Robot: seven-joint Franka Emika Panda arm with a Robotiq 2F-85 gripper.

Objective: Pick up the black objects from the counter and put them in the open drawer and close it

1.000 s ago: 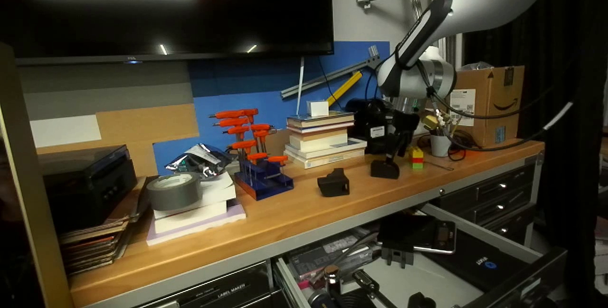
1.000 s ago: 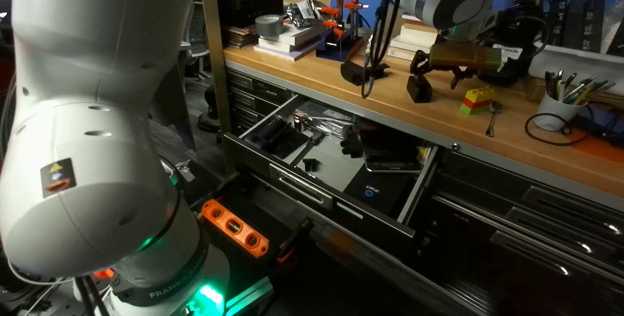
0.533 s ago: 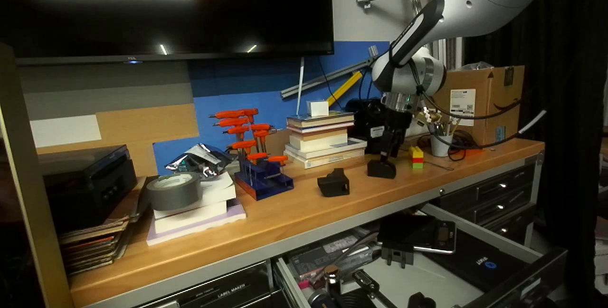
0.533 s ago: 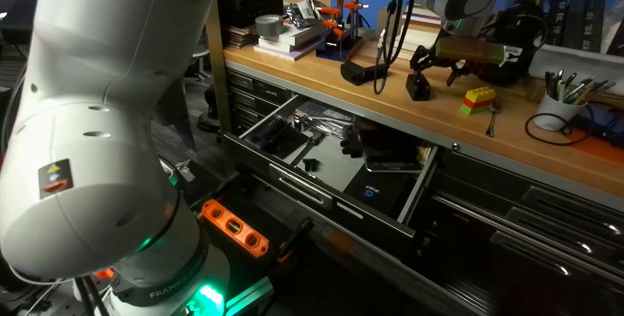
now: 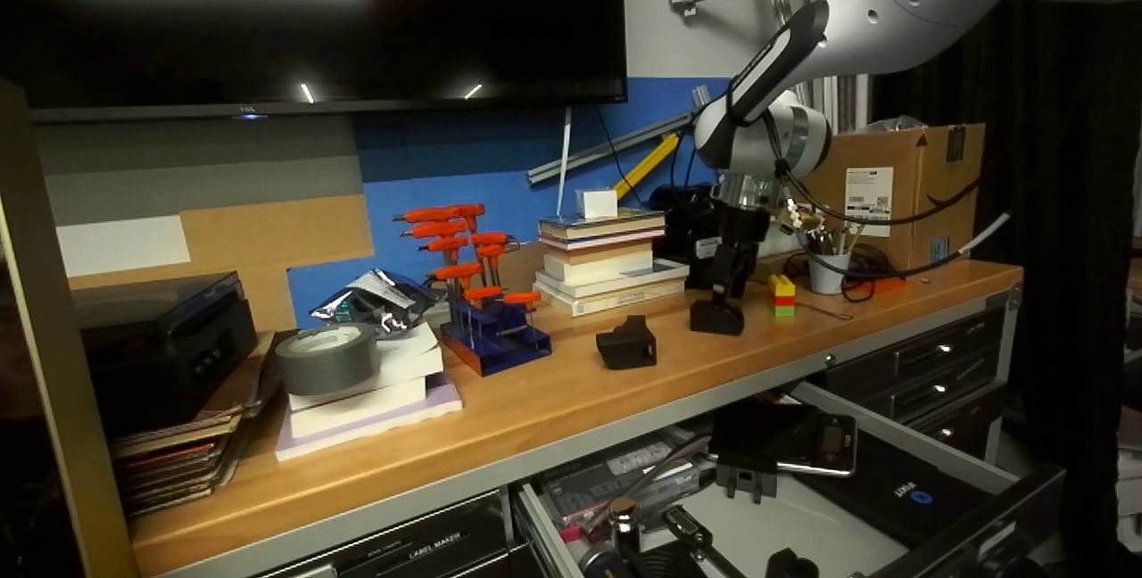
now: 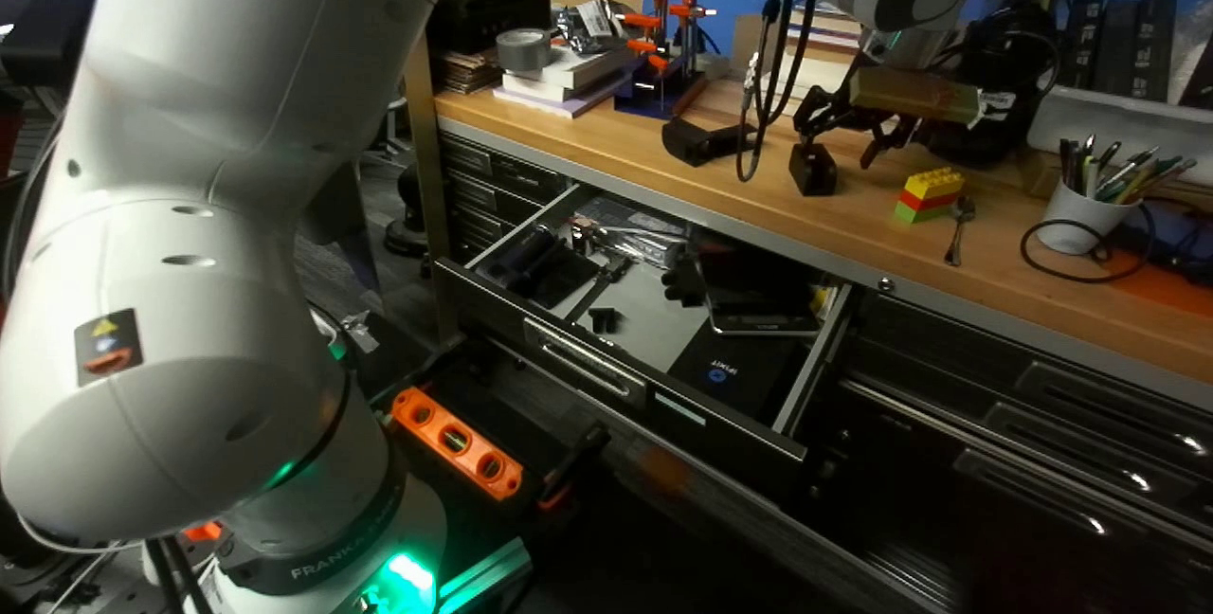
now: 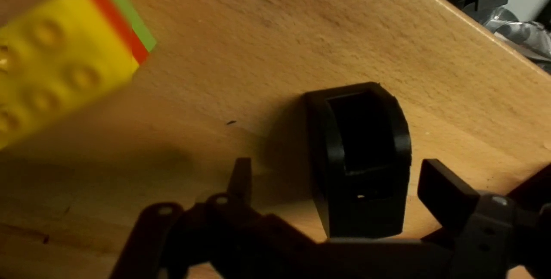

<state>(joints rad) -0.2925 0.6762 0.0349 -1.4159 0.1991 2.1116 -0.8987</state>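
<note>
Two matte-black blocks stand on the wooden counter (image 5: 526, 400). The near block (image 5: 627, 343) lies apart from my gripper; it also shows in an exterior view (image 6: 692, 142). The far block (image 5: 716, 317) is under my gripper (image 6: 839, 142). In the wrist view this block (image 7: 366, 206) stands upright between the open fingers of my gripper (image 7: 338, 180). There is a gap on each side, narrower on the right. The drawer (image 6: 654, 316) is pulled open below the counter and holds tools, a flat black box and small black pieces.
A yellow, red and green toy brick (image 7: 69, 55) stands close to the gripper, with a spoon (image 6: 959, 230) beside it. Stacked books (image 5: 611, 266), a black device (image 6: 1004, 83) and a pen cup (image 6: 1085, 216) stand around. A blue hex-key holder (image 5: 495, 337) is farther along.
In both exterior views the arm and gripper have shifted slightly, and the gripper has turned a little over the far block. That block has shifted slightly. The drawer and the near block have not moved.
</note>
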